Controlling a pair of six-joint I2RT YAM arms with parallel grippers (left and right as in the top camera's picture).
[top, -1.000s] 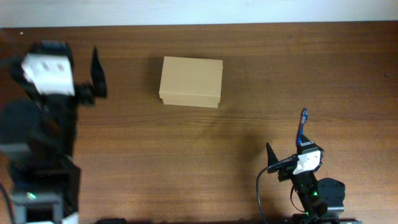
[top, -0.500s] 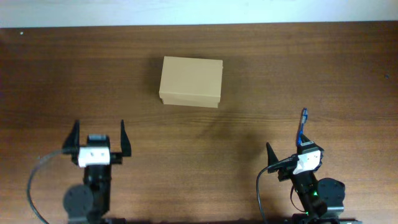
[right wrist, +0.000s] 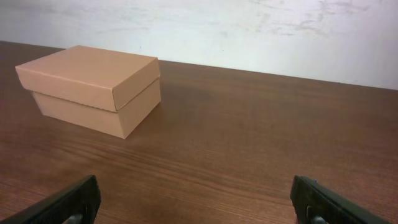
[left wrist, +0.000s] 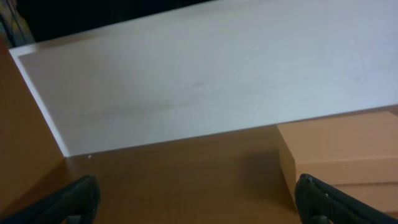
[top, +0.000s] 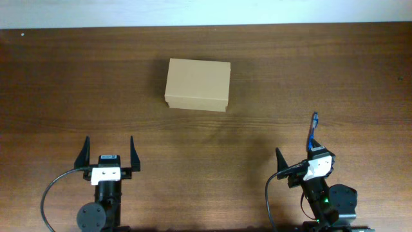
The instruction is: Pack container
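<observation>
Since the container (top: 197, 84) sits with its separate lid fitted over the base and closed, at about twelve o'clock from the middle of the table (top: 335, 71) and a touch toward eleven, I judge the packing either finished or not begun; I cannot see inside, and nothing loose lies on the wood waiting to go in. My left gripper (top: 109, 145) rests at seven o'clock near my edge, jaws spread wide and holding nothing. My right gripper (top: 296, 138) rests at five o'clock, also released and empty, which its wrist view confirms. Both are well apart from the box. If contents are already in, I reckon no work is left; if not, the lid must first be lifted. As for writing, I find none: the cardboard is plain tan on every face shown, with no label, brand or print.
</observation>
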